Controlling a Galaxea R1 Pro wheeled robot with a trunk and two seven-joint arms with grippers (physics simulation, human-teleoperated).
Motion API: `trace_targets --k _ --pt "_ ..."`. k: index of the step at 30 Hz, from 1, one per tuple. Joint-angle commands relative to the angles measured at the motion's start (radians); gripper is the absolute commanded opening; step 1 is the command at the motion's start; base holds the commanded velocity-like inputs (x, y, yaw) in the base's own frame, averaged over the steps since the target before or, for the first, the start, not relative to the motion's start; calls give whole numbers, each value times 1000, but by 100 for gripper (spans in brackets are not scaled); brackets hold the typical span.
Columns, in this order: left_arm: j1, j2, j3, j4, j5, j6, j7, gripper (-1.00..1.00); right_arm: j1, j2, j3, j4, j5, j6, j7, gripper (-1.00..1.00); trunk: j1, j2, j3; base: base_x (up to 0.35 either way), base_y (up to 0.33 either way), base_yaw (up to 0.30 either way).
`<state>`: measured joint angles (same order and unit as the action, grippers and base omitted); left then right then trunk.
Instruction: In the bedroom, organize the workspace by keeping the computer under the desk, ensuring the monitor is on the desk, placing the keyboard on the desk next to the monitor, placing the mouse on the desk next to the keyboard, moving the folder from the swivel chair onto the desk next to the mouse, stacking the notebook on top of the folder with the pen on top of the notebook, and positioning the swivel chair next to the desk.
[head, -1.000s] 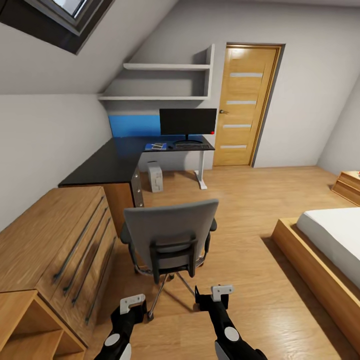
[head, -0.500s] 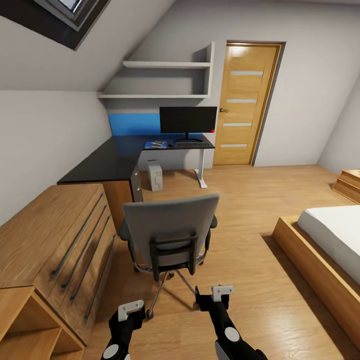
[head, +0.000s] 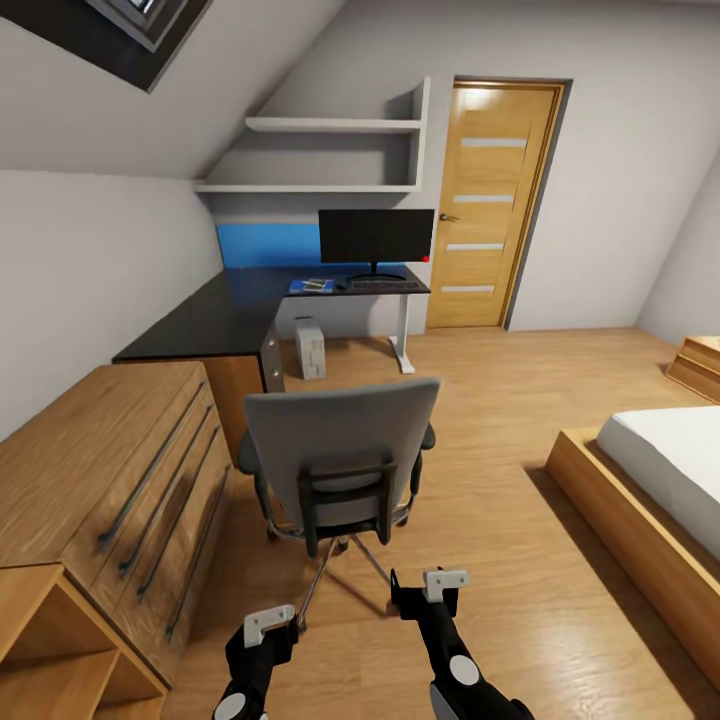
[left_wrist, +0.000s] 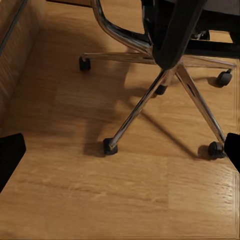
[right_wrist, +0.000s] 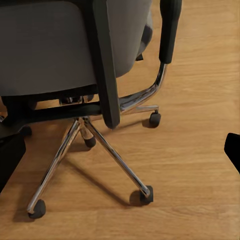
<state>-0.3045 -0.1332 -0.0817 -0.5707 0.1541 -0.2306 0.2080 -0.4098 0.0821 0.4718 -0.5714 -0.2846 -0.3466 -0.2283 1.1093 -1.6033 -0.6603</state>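
Step in hand: by my reading, the last one, getting the swivel chair (head: 340, 462) next to the surface (head: 215, 318); the rest looks settled.
Swivel chair: on the wooden floor (head: 480, 400), well apart from the surface's short wing, its grey back facing the robot, chrome star base (left_wrist: 160, 90) just ahead of both arms.
Surface far end: monitor (head: 376, 236) along the back edge, keyboard (head: 384, 284) below it at the front edge, blue folder (head: 311, 287) toward the inner corner with a small stack on it (too small to tell notebook from pen; mouse likewise unclear).
Computer: computer (head: 310, 349) upright on the floor under the surface, beside the white leg (head: 403, 338).
Left claw: left claw (head: 270, 624) low behind the chair, fingers spread wide, holding nothing.
Right claw: right claw (head: 444, 580) likewise parted and empty, just behind the base.
Next move: probably reach the backrest and push the chair forward toward the surface, steering clear of the wooden dresser (head: 110, 480).
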Motion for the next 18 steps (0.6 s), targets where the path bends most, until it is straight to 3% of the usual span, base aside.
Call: trace_targets --k 1,7,13,18 --pt "-1 -5 -8 0 10 -1 8 100 -1 -1 8 1 -10 -6 -7 100 4 -8 -4 0 0 0" --pt "-1 -33 -10 -32 10 66 7 100 -1 -1 8 -1 -10 -9 -8 100 27 -50 -23 0 0 0" --pt "-1 -38 -11 -107 9 138 8 100 -1 1 11 0 -9 -10 -7 100 50 -92 -42 0 0 0" --pt "-2 -38 -12 -133 10 155 8 100 -1 4 11 -1 -9 -6 -6 100 69 -127 -57 0 0 0"
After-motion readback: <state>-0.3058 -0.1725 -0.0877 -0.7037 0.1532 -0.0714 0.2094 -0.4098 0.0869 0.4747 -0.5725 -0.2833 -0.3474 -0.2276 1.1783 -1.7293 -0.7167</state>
